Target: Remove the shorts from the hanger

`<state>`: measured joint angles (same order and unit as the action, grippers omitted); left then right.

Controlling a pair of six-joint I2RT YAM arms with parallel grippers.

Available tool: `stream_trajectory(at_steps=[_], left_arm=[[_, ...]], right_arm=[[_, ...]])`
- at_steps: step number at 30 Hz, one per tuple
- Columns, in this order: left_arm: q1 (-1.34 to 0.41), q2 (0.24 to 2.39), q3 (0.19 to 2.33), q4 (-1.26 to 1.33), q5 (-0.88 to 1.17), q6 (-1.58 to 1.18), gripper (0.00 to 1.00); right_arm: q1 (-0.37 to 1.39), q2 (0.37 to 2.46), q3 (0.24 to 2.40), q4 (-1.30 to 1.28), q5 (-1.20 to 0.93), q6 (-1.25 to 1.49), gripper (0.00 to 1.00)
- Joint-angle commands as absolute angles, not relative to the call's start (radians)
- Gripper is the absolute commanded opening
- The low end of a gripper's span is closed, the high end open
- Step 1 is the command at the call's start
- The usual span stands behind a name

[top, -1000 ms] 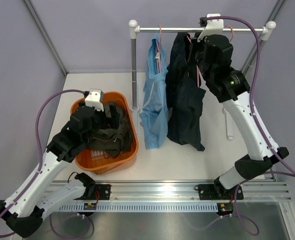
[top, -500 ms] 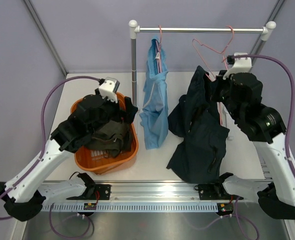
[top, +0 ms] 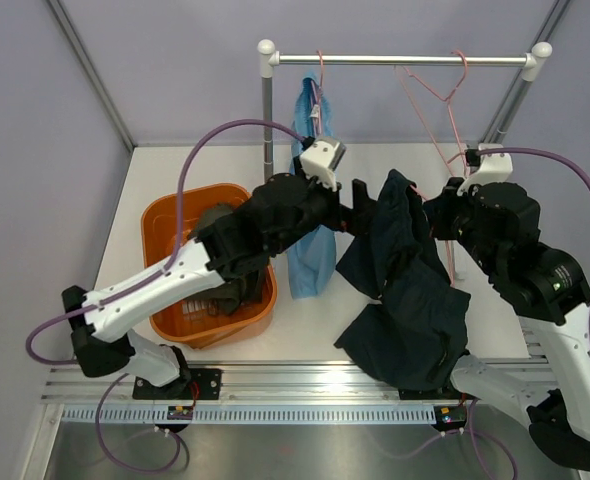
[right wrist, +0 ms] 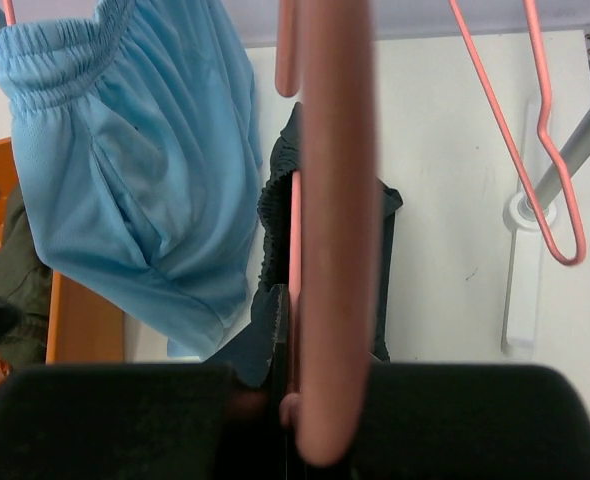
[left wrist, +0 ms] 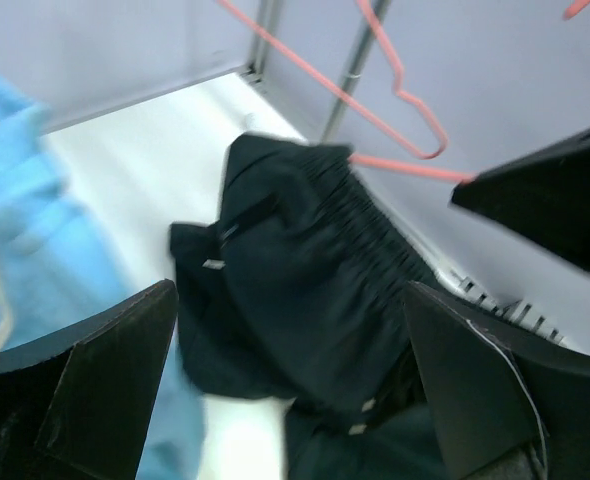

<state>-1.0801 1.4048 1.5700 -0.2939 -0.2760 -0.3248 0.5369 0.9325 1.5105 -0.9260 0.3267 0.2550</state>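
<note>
Clothes rail [top: 395, 60] spans the far side; orange basket [top: 165, 220] sits left, olive shorts [top: 237, 292] inside; navy shorts [top: 405, 290] sag mid-table toward the near edge; blue shorts [top: 310, 262] hang left of them; pink hanger [top: 437, 95] slants from rail to navy waistband. Right gripper [top: 430, 205] is clamped on the hanger wire beside that waistband; left gripper [top: 363, 205] faces it, jaws spread wide. Likely best: left pinches cloth only, beside the wire, then draws away.
</note>
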Motion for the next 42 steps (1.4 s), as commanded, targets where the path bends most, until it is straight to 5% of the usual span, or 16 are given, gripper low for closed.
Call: stream_trajectory(at_steps=[1, 26, 29, 33, 36, 42], left_arm=[[-1.126, 1.509, 1.67, -0.15, -0.354, -0.348, 0.99], [-1.161, 1.81, 1.875, -0.209, -0.456, -0.319, 0.99], [-1.158, 1.81, 1.87, -0.203, -0.471, -0.316, 0.9], [-1.152, 1.812, 1.868, -0.207, -0.468, -0.304, 0.65], [-1.138, 1.807, 1.858, -0.215, -0.465, -0.311, 0.37], [-1.118, 1.778, 1.832, -0.196, -0.475, -0.298, 0.08]], right_arm=[[0.546, 0.9, 1.52, -0.894, 0.31, 0.278, 0.0], [0.546, 0.9, 1.532, -0.868, 0.262, 0.281, 0.0], [0.546, 0.896, 1.535, -0.87, 0.265, 0.281, 0.0], [0.546, 0.896, 1.536, -0.874, 0.259, 0.281, 0.0], [0.546, 0.891, 1.534, -0.874, 0.261, 0.284, 0.0], [0.546, 0.894, 1.529, -0.882, 0.261, 0.285, 0.0]])
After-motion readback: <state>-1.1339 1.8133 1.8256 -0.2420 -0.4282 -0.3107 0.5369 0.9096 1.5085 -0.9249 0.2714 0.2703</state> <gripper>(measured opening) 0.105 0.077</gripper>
